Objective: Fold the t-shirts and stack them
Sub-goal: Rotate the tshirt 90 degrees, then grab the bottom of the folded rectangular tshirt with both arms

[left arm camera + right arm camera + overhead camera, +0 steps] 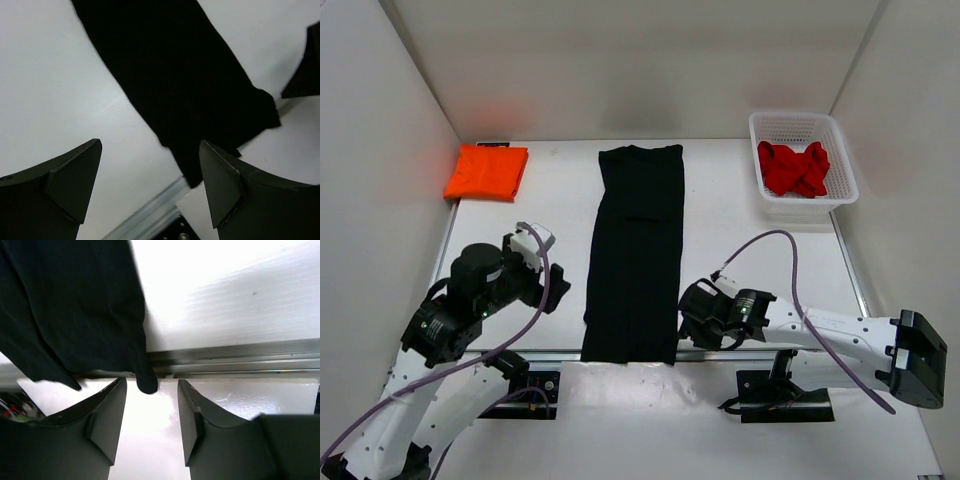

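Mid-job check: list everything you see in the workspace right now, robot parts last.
orange t-shirt: one, bright orange, folded, far left corner
black t-shirt: one, black, long narrow strip down the middle, near end over the table's edge
red t-shirt: one, red, crumpled inside the basket
basket: one, white mesh, far right corner
table: one, white, under everything
left gripper: one, black, open, left of the black t-shirt
right gripper: one, black, open, at the black t-shirt's near right corner
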